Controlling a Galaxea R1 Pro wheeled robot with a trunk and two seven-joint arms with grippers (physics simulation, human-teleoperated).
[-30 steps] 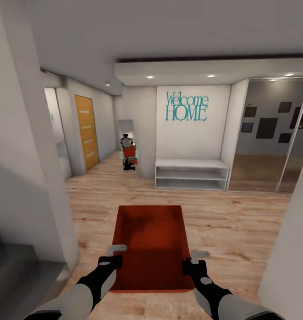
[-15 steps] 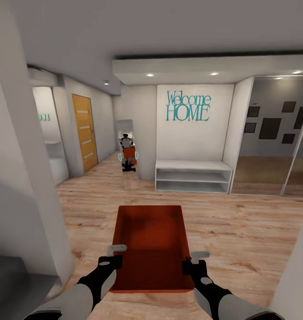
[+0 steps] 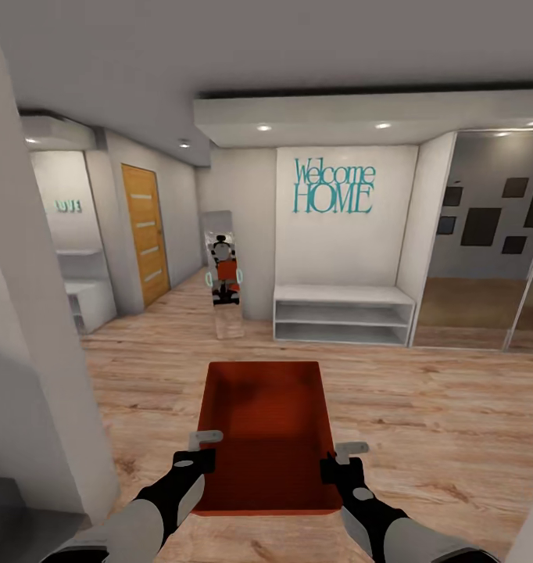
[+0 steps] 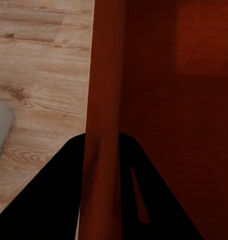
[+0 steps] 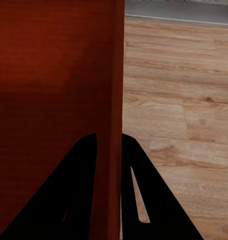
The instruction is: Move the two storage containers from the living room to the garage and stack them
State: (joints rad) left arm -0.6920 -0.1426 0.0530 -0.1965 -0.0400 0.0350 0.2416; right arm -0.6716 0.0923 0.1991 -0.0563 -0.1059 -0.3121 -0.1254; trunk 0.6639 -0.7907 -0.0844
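Container [image 3: 266, 430] clamped by left pincer [image 3: 194, 461] and right pincer [image 3: 334, 467]; wall lettering [image 3: 333, 188] reads "Welcome HOME".

The head camera looks forward and down over the storage container [image 3: 266, 434] into a hallway. Both wrist cameras sit close against its side walls, sharing it and the wood plank floor [image 3: 423, 407].

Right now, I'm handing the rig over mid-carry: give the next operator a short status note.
Left gripper: shut on the left wall of the storage container.
Right gripper: shut on its right wall; each wrist view shows fingers straddling a wall.
The container is held level in front of the trunk, above the light wood floor of an entry hall with a Welcome HOME sign, white bench shelf and orange door.
Done: one container picked up.
Left: reach the garage, set it down, fetch the second container, stack it.
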